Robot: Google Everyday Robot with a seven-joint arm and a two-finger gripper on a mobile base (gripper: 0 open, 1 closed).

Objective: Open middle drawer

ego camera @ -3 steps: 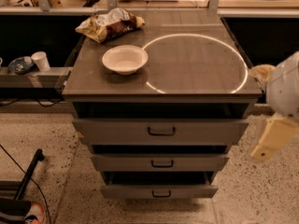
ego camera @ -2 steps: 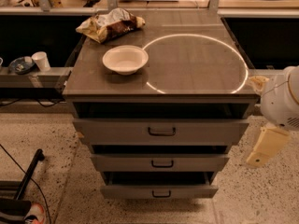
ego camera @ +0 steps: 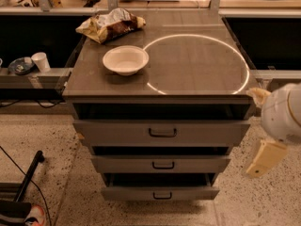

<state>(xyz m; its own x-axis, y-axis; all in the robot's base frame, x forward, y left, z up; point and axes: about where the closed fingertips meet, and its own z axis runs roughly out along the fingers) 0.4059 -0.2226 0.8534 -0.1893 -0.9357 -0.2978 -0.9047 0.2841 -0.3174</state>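
Off the brown surface's point(ego camera: 197, 65) front-right corner, cream robot hand point(ego camera: 265, 158), grip open; approach step, seemingly; next: reach small black pull handle point(ego camera: 163, 165) on wide grey metal middle drawer point(ego camera: 122, 164).

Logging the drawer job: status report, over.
Gripper low, right of the cabinet, apart from it. Middle drawer not grasped, its handle free. Bowl and snack bag on top, not in the way.

floor: pale speckled terrazzo floor point(ego camera: 47, 135) around grey-brown metal table point(ego camera: 197, 86) | light: bright ring-shaped reflection point(ego camera: 195, 35) on table top | left of table: grey ledge point(ego camera: 33, 76) | right of table: cream hand point(ego camera: 264, 158), low
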